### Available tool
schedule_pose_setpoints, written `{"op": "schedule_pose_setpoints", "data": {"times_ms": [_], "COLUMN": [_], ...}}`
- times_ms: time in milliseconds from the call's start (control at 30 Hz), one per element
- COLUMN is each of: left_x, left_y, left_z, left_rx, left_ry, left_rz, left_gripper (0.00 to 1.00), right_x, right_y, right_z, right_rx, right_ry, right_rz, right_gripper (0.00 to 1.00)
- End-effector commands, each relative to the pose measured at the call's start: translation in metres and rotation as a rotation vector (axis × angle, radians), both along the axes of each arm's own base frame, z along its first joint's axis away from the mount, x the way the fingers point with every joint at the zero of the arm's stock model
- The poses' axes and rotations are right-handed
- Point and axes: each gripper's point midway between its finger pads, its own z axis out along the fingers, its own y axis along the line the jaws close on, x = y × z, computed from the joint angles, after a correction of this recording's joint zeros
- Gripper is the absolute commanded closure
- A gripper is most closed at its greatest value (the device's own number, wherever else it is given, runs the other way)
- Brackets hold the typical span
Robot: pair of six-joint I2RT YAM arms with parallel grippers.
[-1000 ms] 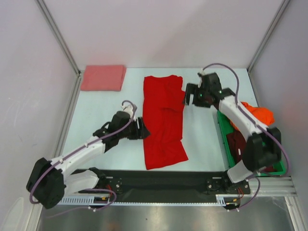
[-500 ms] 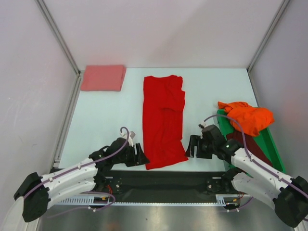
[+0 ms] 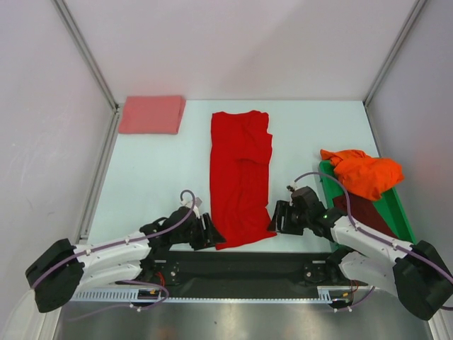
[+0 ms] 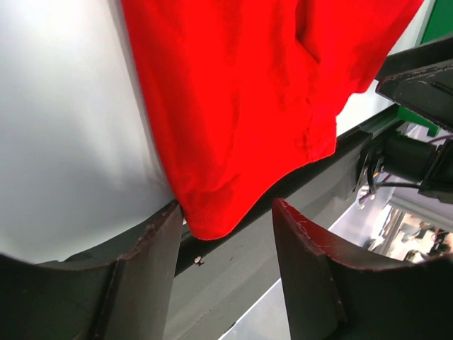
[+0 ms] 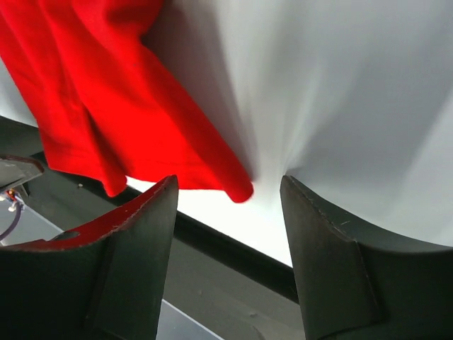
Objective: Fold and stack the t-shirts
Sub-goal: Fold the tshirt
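Now: both claws straddle the near hem

Lengthwise on the pale table (image 3: 156, 170) lies the bright red cloth t-shirt (image 3: 241, 177). At its near corners sit the left gripper (image 3: 210, 232) and the right gripper (image 3: 274, 218), jaws wide, a corner lying between each pair of fingers.

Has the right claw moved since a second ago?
Yes. The right claw has come toward the bases, from the red t-shirt's far right edge to its near right corner.
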Motion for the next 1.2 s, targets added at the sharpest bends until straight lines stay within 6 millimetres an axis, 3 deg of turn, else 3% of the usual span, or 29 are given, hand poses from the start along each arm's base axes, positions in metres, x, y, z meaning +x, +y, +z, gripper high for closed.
{"op": "schedule_pose_setpoints", "data": {"times_ms": [0,200,400,533,600,667,800,967,1167], "left_x": [-0.006,-0.013,-0.014,-0.015,-0.015,-0.013,-0.012,-0.019,-0.03], "left_y": [0.01,0.015,0.013,0.014,0.015,0.017,0.021,0.025,0.025], "left_z": [-0.015,-0.019,-0.024,-0.025,-0.023,-0.019,-0.011,-0.008,-0.007], "left_rx": [0.049,0.076,0.097,0.089,0.092,0.102,0.109,0.097,0.089], "left_ry": [0.037,0.06,0.067,0.063,0.053,0.03,-0.008,-0.025,-0.014], "left_rz": [0.034,0.039,0.022,0.019,0.016,0.01,-0.004,-0.042,-0.099], "left_gripper": [0.41,0.43,0.5,0.68,0.71,0.81,1.0,1.0,1.0], "right_x": [0.005,-0.002,-0.005,-0.01,-0.012,-0.019,-0.038,-0.062,-0.082], "right_y": [0.005,-0.001,0.0,0.006,0.01,0.017,0.024,0.026,0.023], "right_z": [-0.001,-0.012,-0.02,-0.024,-0.022,-0.018,0.004,0.023,0.006], "right_rx": [0.006,-0.035,-0.03,-0.012,0.0,0.027,0.057,0.104,0.129], "right_ry": [-0.02,-0.001,-0.003,0.009,0.008,0.021,0.039,0.064,0.119], "right_rz": [0.014,0.03,0.039,0.068,0.073,0.09,0.072,0.039,0.004], "right_gripper": [0.35,0.36,0.45,0.65,0.74,0.88,0.96,0.98,0.99]}}
